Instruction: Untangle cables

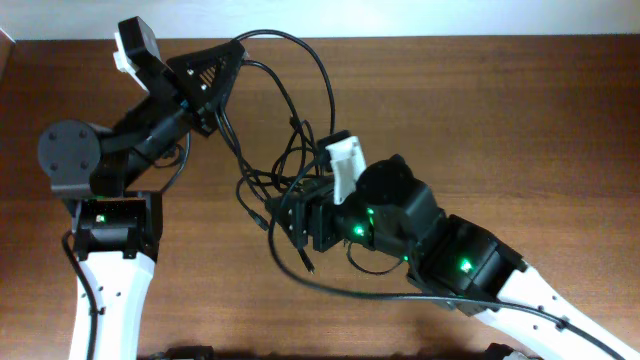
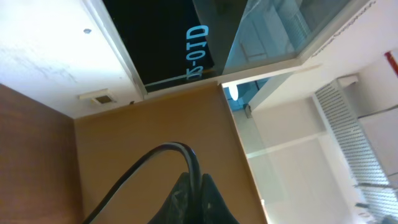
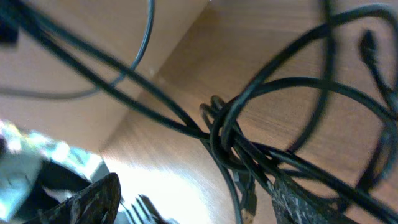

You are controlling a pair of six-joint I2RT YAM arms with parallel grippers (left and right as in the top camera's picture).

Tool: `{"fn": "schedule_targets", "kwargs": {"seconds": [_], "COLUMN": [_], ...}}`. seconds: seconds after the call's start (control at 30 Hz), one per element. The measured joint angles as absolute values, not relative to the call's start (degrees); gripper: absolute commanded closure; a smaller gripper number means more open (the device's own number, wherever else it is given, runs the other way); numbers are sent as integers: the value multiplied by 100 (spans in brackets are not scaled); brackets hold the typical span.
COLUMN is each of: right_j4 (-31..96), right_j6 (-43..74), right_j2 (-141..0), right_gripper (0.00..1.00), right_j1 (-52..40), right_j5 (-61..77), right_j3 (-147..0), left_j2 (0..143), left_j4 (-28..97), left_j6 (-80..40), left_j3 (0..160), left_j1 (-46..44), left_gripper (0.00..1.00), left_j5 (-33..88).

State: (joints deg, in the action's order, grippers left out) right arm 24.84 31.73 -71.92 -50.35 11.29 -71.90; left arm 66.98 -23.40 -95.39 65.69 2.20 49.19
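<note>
Several thin black cables (image 1: 290, 150) hang knotted above the middle of the table, with loops running up to the far edge. My left gripper (image 1: 236, 50) is raised at the far left and shut on one cable; in the left wrist view that cable (image 2: 186, 155) rises from between the closed fingers (image 2: 200, 186) and arcs away left. My right gripper (image 1: 290, 215) is at the knot with its fingers apart. In the right wrist view the tangle (image 3: 227, 134) sits just beyond the open fingers (image 3: 199, 202), with a plug end (image 3: 249, 202) between them.
The brown wooden table (image 1: 500, 120) runs under everything. A loose plug end (image 1: 310, 265) hangs near my right wrist. A thicker arm wire (image 1: 400, 295) curves along the front by the right arm. The left arm's base (image 1: 157, 358) stands at the left.
</note>
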Motion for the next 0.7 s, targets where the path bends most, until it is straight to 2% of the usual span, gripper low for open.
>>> {"fn": "schedule_targets", "kwargs": {"seconds": [0.07, 0.33, 0.7], "right_j4": [2504, 2781, 3343], "right_j6": [2342, 250, -526], "right_j2": [-7400, -7470, -7290], "right_gripper": [23, 21, 21], "right_j1": [-5035, -5035, -4639], "right_j5": [1559, 2001, 2069], "right_j3": [-7190, -7190, -7190], "left_j2": [6698, 6698, 6696], "left_j4": [-2340, -2340, -2008], "left_j6": [-9762, -10167, -10136], "left_j3": [6569, 6667, 6807], "left_j1": [220, 220, 620], "left_gripper": [100, 100, 100], "left_j5": [4904, 4901, 4941]}}
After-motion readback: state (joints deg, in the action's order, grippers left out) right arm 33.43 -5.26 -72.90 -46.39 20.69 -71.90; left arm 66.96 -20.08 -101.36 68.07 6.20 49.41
